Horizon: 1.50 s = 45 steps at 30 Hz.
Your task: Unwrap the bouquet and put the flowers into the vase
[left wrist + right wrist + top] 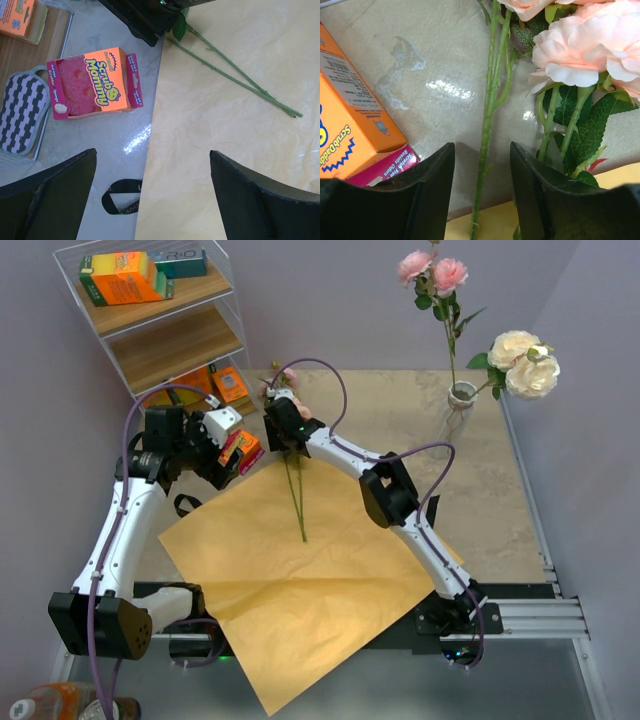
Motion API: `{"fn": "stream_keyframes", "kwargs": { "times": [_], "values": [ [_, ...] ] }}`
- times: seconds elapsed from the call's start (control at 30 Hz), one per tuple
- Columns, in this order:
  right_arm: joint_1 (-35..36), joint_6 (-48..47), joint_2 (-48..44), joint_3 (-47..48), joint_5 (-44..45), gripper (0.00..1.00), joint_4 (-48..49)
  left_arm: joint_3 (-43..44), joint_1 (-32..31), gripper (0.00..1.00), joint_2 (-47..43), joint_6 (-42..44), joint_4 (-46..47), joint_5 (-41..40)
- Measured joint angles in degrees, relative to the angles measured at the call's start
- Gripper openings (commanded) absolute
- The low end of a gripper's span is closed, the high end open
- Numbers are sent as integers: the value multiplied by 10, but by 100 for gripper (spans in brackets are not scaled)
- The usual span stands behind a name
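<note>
The orange paper (300, 600) lies unfolded flat on the table, and the black ribbon (122, 197) lies loose beside its left edge. Two flowers lie with their green stems (297, 502) on the paper and their pink blooms (580, 45) on the table past its far edge. My right gripper (482, 150) is open, low over the table. It straddles one stem (487, 115), with a gap on each side. My left gripper (152, 165) is wide open above the paper's left edge, holding nothing. At the back right, the vase (460, 410) holds pink flowers (433, 270) and cream flowers (525, 365).
An orange and pink Scrub Mommy box (95, 82) lies just left of the paper, close to both grippers. A striped pad (22, 117) lies further left. A clear shelf rack (165, 325) with boxes stands at the back left.
</note>
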Motion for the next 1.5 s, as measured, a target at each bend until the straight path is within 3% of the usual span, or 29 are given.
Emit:
{"fn": "stream_keyframes", "kwargs": {
  "times": [0.2,0.33,0.5,0.73,1.07,1.33,1.5],
  "values": [
    [0,14,18,30,9,46,-12,0,0,99,0,0,0,0],
    [1,18,30,48,20,31,-12,0,0,99,0,0,0,0],
    [7,11,41,64,54,27,-18,0,0,99,0,5,0,0],
    [16,-2,31,39,96,1,-9,0,0,100,0,7,0,0],
    [3,-5,-95,-78,69,0,0,-3,0,99,0,6,0,2],
    [-22,-17,-269,-103,5,0,91,-3,0,99,-12,6,0,3],
    [-23,-53,-386,-178,1,0,167,-3,0,99,-19,5,0,5]
  ]
}}
